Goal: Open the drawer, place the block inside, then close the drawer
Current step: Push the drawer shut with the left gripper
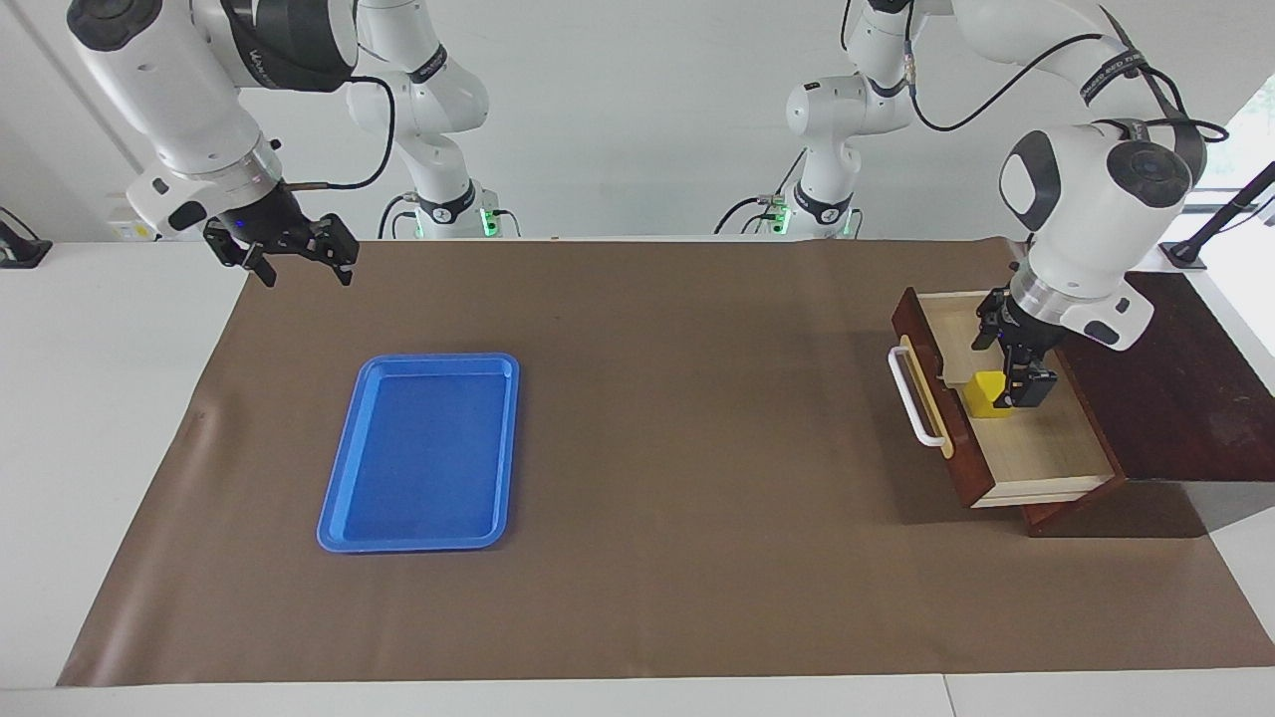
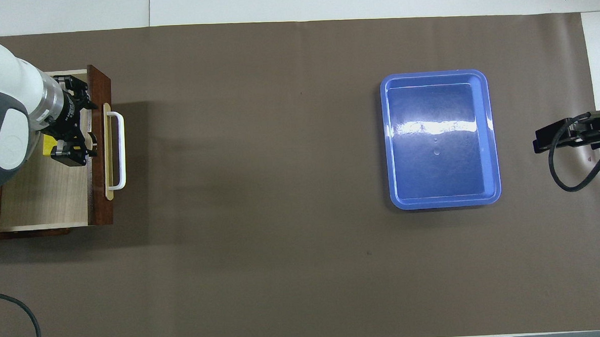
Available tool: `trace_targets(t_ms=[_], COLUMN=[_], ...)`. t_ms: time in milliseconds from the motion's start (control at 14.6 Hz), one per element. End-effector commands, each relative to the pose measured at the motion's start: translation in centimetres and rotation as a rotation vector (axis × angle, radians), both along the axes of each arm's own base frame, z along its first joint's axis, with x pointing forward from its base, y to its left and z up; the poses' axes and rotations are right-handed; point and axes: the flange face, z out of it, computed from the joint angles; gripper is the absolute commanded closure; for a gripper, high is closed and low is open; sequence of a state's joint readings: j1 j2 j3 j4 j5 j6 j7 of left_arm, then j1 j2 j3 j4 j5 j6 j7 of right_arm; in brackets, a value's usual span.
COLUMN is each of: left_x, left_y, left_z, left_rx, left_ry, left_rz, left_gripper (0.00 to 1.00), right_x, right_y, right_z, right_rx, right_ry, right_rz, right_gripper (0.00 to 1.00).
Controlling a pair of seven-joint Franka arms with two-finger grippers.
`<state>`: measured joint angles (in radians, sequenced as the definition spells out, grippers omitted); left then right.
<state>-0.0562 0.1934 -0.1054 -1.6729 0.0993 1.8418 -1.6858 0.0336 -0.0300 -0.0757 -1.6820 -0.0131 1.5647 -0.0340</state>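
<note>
1. The block (image 1: pixel 986 392) is a small bright yellow cube with flat faces and crisp edges. It sits on the floor of the open drawer (image 1: pixel 1036 438), close against the inside of the drawer front.
2. That drawer is pulled out from a dark wooden box (image 1: pixel 1185 398) at the left arm's end of the table. Its front is dark reddish-brown wood, and a white bar handle (image 1: pixel 914 396) is mounted on a tan strip. The inside is pale wood with a fine grain.
3. The left gripper (image 1: pixel 1008 360) hangs over the drawer just above the block, its fingers spread apart and holding nothing. In the overhead view the black gripper covers most of the cube.
4. The right gripper (image 1: pixel 299 261) waits up in the air over the edge of the brown mat (image 1: pixel 657 418) at the right arm's end, its fingers apart and empty.
5. A blue rectangular tray (image 1: pixel 420 450) with rounded corners and a raised rim lies on the mat, glossy under the light, well apart from the drawer.
6. The mat is matte and smooth, and it covers most of the white table (image 1: pixel 110 398).
</note>
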Motion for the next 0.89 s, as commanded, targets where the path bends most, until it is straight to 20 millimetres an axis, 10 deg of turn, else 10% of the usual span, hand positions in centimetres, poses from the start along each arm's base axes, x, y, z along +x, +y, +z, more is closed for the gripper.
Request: trace_targets(t_ms=[0,823], left_x=[-1.2,-0.3], left_y=[-0.2,6.9], left_z=[-2.7,-2.7], left_rx=[0.021,0.052], left_ry=[0.008,-0.043], left_rz=[-0.001,-0.015], left_gripper=[0.00,0.00], right_x=[-0.5,-0.5], right_y=[-0.5,0.0], right_z=[0.0,0.0], right_rx=[-0.032,-0.035], right_ry=[-0.014,-0.014], right_rz=[-0.001,-0.004], right_gripper=[0.00,0.00])
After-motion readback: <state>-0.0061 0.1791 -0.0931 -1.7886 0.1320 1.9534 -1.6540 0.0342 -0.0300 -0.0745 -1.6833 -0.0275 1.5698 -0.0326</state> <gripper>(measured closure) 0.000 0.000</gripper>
